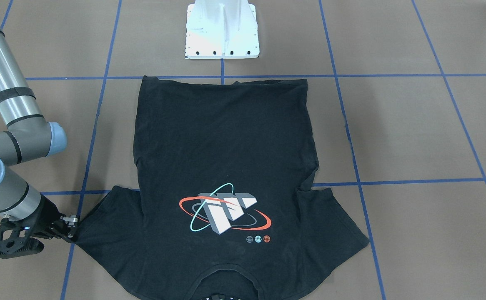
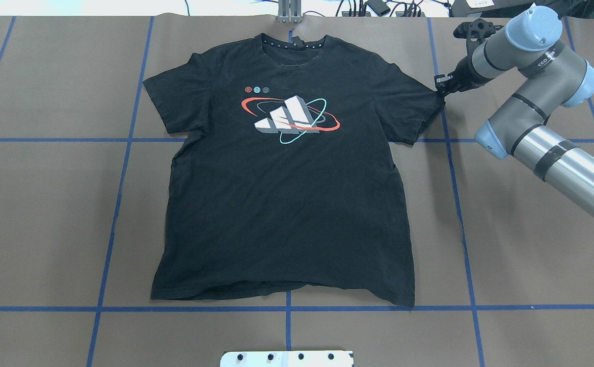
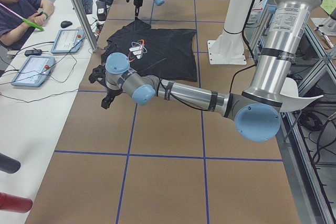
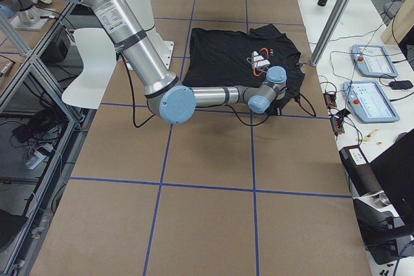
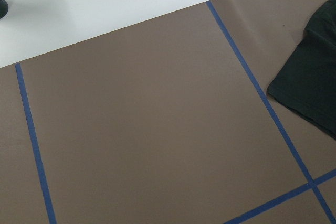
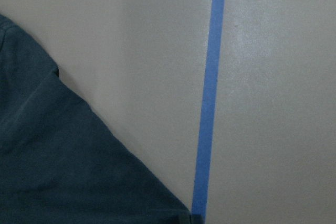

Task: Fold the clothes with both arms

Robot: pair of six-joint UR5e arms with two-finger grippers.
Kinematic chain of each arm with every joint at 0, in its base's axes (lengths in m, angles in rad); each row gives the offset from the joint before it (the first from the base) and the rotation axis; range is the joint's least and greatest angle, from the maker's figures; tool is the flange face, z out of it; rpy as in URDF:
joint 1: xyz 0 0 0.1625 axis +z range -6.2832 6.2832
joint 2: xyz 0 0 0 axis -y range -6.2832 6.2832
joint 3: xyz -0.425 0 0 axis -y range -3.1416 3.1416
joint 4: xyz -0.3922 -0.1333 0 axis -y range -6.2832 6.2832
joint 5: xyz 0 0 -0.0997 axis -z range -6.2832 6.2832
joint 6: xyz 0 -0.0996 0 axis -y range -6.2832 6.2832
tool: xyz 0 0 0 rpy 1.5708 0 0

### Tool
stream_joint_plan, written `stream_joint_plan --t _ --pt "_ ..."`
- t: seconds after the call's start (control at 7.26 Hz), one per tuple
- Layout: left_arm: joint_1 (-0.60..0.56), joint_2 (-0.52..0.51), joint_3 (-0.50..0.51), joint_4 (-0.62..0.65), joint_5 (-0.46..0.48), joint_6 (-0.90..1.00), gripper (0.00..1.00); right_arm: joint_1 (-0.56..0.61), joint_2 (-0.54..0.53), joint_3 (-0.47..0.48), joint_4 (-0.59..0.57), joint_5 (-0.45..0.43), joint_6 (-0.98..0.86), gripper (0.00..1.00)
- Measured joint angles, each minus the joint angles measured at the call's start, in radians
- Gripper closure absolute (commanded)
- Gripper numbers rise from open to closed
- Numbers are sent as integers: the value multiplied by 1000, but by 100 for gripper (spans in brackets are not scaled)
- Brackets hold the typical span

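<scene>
Overhead exterior: right gripper touches the shirt at its sleeve, grip unclear; first fold seems pending, needing a firm pinch

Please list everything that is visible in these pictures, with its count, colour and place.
T-shirt: one, black with white, red and teal logo, flat mid-table, print up.
table: one, brown, blue tape grid.
pedestal base: one, white, by the shirt's hem.
control tablets: two, pale blue, side bench.
person: one, seated at that bench.
right arm, left arm: two, silver-grey, blue caps.
right hand: one, black, at one sleeve's tip.
left hand: one, black, over bare table, off the shirt.
</scene>
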Motion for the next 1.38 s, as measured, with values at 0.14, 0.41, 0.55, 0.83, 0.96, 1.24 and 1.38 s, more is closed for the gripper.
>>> stream_joint_plan --t 0.14,0.41,0.55,0.83,0.96,1.24,1.38 --pt "0 0 0 0 0 0 0 3 3 8 -1 1 5 100" --pt "0 0 0 -1 -1 -6 0 6 42 23 -13 4 51 100" --pt "1 0 0 -1 -1 -7 0 -1 82 26 -44 4 95 100" --pt "3 0 0 -1 0 -8 0 -36 186 30 -163 -11 195 100" --pt "5 0 -2 -1 0 -11 0 -55 237 30 -221 -38 242 100" --pt "7 0 -3 -1 -1 -17 0 -95 324 14 -306 -111 319 100" --pt "8 0 -4 -3 -1 -18 0 -113 353 -3 -319 -136 342 100"
